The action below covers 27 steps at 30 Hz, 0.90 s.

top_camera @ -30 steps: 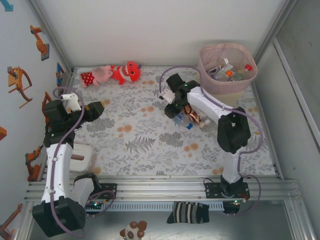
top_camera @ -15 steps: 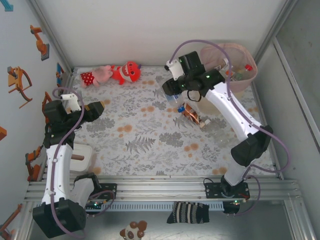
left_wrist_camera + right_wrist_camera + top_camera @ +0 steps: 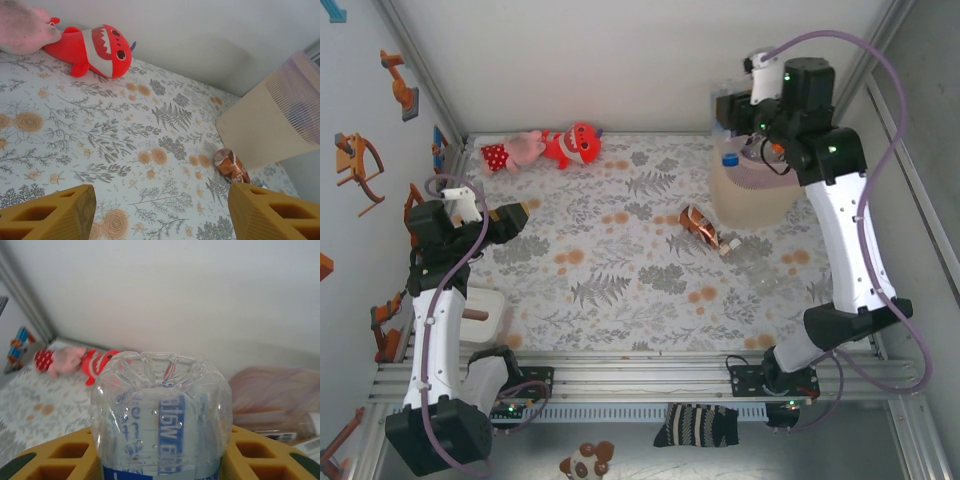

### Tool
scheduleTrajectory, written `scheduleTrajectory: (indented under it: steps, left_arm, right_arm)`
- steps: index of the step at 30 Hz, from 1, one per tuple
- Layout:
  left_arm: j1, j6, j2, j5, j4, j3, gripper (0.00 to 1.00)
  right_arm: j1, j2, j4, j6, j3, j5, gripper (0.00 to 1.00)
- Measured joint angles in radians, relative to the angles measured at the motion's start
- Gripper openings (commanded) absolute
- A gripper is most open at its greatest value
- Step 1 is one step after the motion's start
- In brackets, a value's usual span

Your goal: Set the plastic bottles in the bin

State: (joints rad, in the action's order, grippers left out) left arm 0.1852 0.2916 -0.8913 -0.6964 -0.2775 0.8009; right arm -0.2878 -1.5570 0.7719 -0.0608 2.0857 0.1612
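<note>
My right gripper (image 3: 732,135) is raised over the left rim of the bin (image 3: 750,195) and is shut on a clear plastic bottle with a blue label (image 3: 160,405). Its blue cap (image 3: 729,158) hangs downward and its ribbed base points away from the wrist. The bin's pink rim (image 3: 275,390) lies just to the right of the bottle. A second bottle with a brown-orange label (image 3: 702,229) lies on the patterned table just left of the bin's cream wall (image 3: 270,120); it also appears in the left wrist view (image 3: 230,164). My left gripper (image 3: 162,202) hovers open at the left side, holding nothing.
A red shark plush (image 3: 575,145) and a pink plush (image 3: 515,150) lie at the back left against the wall. A small white box (image 3: 485,318) sits by the left arm's base. A striped sock (image 3: 695,425) hangs off the front rail.
The right arm lifted the blue-labelled bottle from the table beside the brown-labelled one and swung it up and back to the bin's left rim. The left arm stayed still.
</note>
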Motion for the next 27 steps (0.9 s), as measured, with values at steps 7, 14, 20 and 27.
scheduleTrajectory:
  steps: [7,14,20,27]
  left_arm:
    - [0.000,0.000,0.000,0.000,0.000,0.000,0.70]
    - [0.000,0.000,0.000,0.000,0.000,0.000,0.70]
    - [0.000,0.000,0.000,0.000,0.000,0.000,0.70]
    - [0.000,0.000,0.000,0.000,0.000,0.000,0.70]
  right_arm:
    - [0.141,-0.034,-0.039,-0.018,0.060,0.013,0.43]
    - [0.220,-0.131,-0.048,-0.014,0.069,0.052,0.43]
    - [0.228,-0.177,-0.047,0.016,0.026,0.096,0.42]
    - [0.228,-0.198,-0.043,0.027,-0.063,0.153,0.40]
